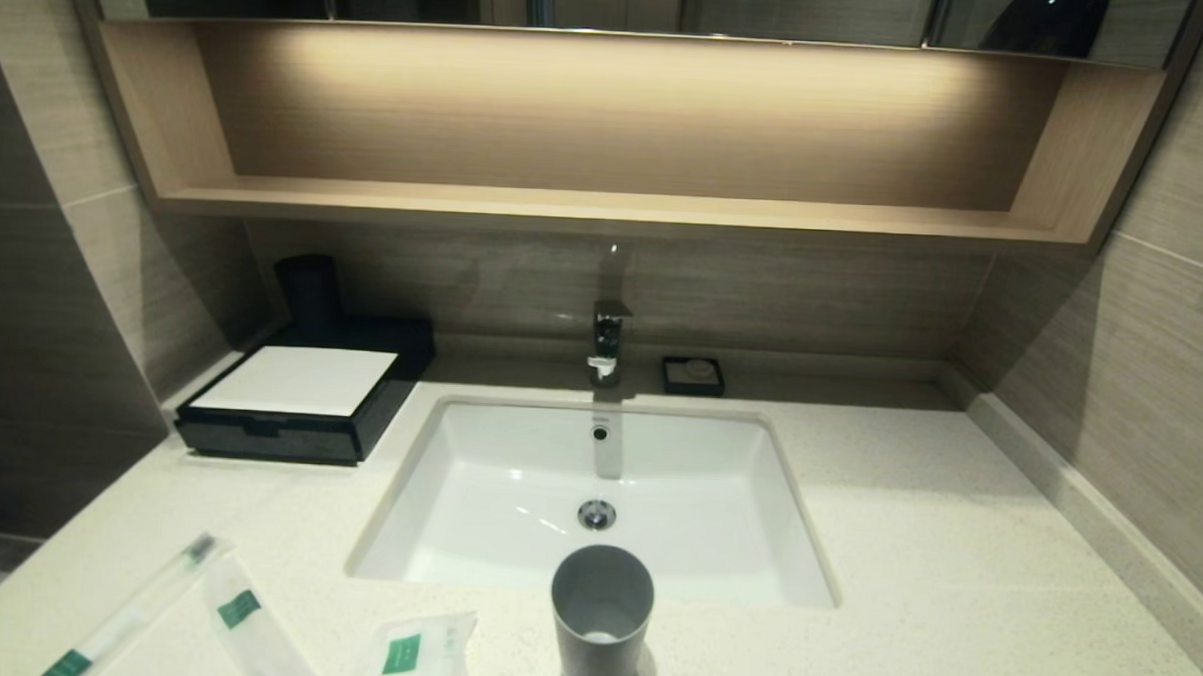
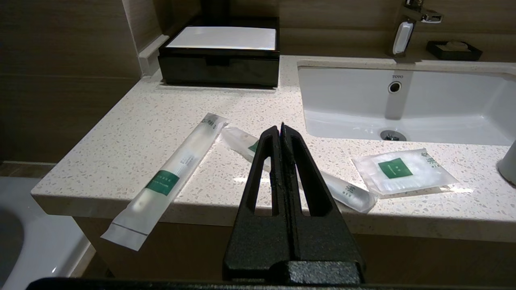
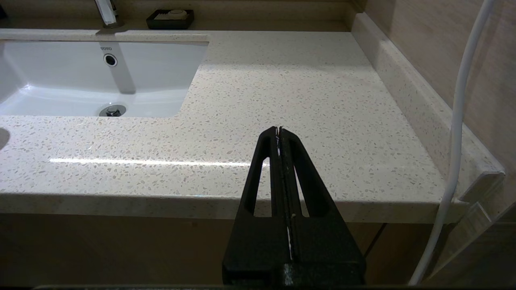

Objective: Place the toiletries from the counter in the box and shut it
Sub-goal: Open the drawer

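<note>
Three small see-through white plastic packets with green labels are lying flat on the surface (image 1: 904,549), a pale cream stone with tiny specks. In the head view they are sitting at the bottom left of the frame. The long thin packet (image 1: 132,612) is lying slanted by the front edge, and in the left wrist view one end of it is sticking out past that edge. The narrow packet (image 1: 251,626) is lying just beside it. The squarish packet (image 1: 415,652) is flat and crinkly, lying a little further right, near a smooth grey plastic cup (image 1: 600,618) that is standing upright.

The box (image 1: 304,393) is sitting well apart from the packets, in the middle left of the head view, near the wall. It is low, black and shiny, with a flat white panel on top. Its front drawer is looking pushed in.

A white rectangular sink (image 1: 596,498) is sunk into the middle of the stone, with a shiny metal tap (image 1: 608,338) behind it. A small black soap dish (image 1: 693,375) is sitting to the right of the tap. A light wooden shelf (image 1: 606,208) is running across the top.

The left gripper (image 2: 281,128) is hanging in front of the packets, touching none, its black jaws pressed together with nothing between them. The right gripper (image 3: 279,131) is hanging over bare stone, its jaws pressed together too, holding nothing.
</note>
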{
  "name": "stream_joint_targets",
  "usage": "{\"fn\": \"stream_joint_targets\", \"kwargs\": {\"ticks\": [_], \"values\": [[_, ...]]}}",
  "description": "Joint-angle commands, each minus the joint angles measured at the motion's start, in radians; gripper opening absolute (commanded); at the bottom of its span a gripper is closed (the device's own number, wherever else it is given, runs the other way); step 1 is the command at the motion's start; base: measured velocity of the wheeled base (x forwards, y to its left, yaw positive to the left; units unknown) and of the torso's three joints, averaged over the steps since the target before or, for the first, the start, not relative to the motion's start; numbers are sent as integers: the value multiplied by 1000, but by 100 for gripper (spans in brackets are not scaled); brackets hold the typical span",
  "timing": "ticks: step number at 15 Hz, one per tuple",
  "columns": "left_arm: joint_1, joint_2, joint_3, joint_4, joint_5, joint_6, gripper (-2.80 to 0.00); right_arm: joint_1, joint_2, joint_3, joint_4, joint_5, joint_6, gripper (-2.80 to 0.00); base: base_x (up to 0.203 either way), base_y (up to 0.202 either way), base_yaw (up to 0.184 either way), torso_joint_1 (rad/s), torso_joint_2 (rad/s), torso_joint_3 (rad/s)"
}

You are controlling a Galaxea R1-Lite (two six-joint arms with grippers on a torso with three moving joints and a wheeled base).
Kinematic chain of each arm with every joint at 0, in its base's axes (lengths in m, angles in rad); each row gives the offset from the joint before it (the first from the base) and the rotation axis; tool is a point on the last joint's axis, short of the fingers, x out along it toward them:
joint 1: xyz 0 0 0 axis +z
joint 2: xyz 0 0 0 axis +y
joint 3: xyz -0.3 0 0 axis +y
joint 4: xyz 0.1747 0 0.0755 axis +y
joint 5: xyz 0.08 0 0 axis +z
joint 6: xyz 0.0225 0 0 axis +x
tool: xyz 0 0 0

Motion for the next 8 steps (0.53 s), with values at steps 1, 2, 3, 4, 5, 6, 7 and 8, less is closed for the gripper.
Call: {"fn": "stream_joint_targets", "kwargs": {"ticks": [1, 2, 3, 4, 5, 6, 7, 8], "values": [[0, 1, 20, -1, -1, 4, -280, 0, -1, 2, 0, 0, 0, -280, 0, 0, 0, 0, 0, 0], [0, 1, 20, -1, -1, 4, -280, 0, -1, 2, 0, 0, -1, -280, 0, 0, 0, 0, 0, 0], [0, 0, 20, -2, 0, 5, -280, 0, 1, 2, 0, 0, -1, -280, 0, 0, 0, 0, 0, 0], [0, 1, 20, -2, 0, 5, -280, 0, -1, 2, 0, 0, 0, -280, 0, 0, 0, 0, 0, 0], [0, 1, 20, -6, 0, 10, -280, 0, 1, 2, 0, 0, -1, -280, 0, 0, 0, 0, 0, 0], [0, 0, 17, -8, 0, 15, -280, 0, -1, 2, 0, 0, -1, -280, 0, 0, 0, 0, 0, 0], [0, 0, 10, -8, -1, 16, -280, 0, 1, 2, 0, 0, -1, -280, 0, 0, 0, 0, 0, 0], [0, 1, 0, -3, -5, 16, -280, 0, -1, 2, 0, 0, -1, -280, 0, 0, 0, 0, 0, 0]]}}
